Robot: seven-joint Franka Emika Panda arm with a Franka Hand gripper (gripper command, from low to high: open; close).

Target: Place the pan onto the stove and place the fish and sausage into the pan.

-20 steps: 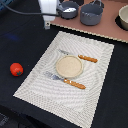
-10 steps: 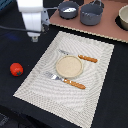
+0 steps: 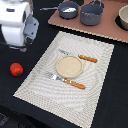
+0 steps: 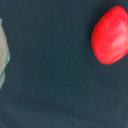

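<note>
Counter (image 3: 112, 95) was dark, nearly black, and carried everything. Pale woven placemat (image 3: 45, 92) lay in the middle of it, corner-on to the exterior view.

Stove (image 3: 107, 31) ran along the far edge toward the exterior view's right, pinkish-brown. Pot (image 3: 92, 13) sat on it, deep and grey. Pan (image 3: 68, 9) sat on the stove's left end just beside the pot, thin handle pointing left past the board edge. Something pale inside the pan; too blurred to say whether it was the fish. Part of a light bowl (image 3: 123, 17) showed at the right frame edge, also on the stove.

Arm (image 3: 17, 22), white, hung over the counter at the exterior view's upper left, above and beside the mat's left corner. Claw was wide open.

Round tan plate (image 3: 68, 66) sat mid-mat. Two wooden-handled cutlery pieces flanked it: knife (image 3: 81, 57) on the far side, fork (image 3: 66, 81) on the near side.

Sausage (image 3: 16, 69), bright red and roundish, lay on bare counter left of the mat, apart from it, below the arm. Wrist view showed it (image 4: 111, 35) on dark counter with a sliver of pale edge at the frame border.
</note>
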